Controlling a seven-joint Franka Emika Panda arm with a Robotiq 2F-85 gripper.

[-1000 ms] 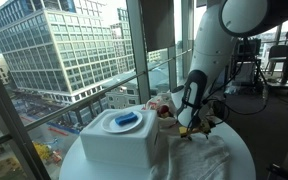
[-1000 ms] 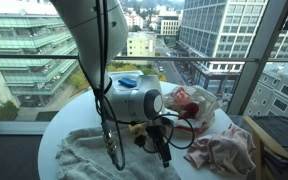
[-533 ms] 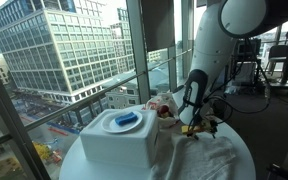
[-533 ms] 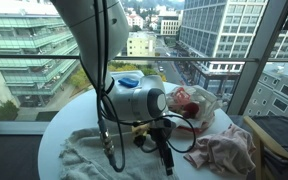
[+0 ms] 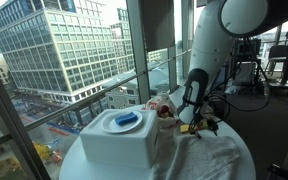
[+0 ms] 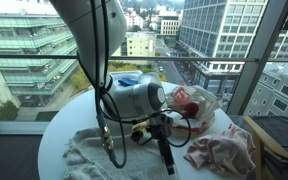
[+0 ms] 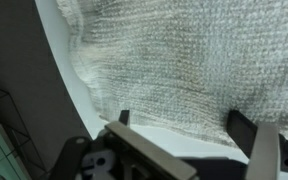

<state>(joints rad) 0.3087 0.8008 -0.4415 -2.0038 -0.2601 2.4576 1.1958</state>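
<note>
My gripper (image 7: 184,125) hangs open just above a white knitted towel (image 7: 174,60), close to the towel's edge. Nothing is between the two dark fingers (image 7: 246,126). In both exterior views the arm reaches down over the round white table (image 5: 239,140), and the gripper (image 5: 198,126) (image 6: 168,163) points at the towel (image 5: 209,157) (image 6: 89,155) spread over the tabletop. A strip of bare table (image 7: 59,70) shows beside the towel in the wrist view.
A white box with a blue sponge on a white plate on top stands on the table. A red and white bundle (image 6: 189,103) lies behind the gripper, and a pinkish cloth (image 6: 221,150) lies beside it. Tall windows close in the table's far side.
The gripper has shifted a little across the towel and risen slightly away from it. Its jaws have stayed open.
</note>
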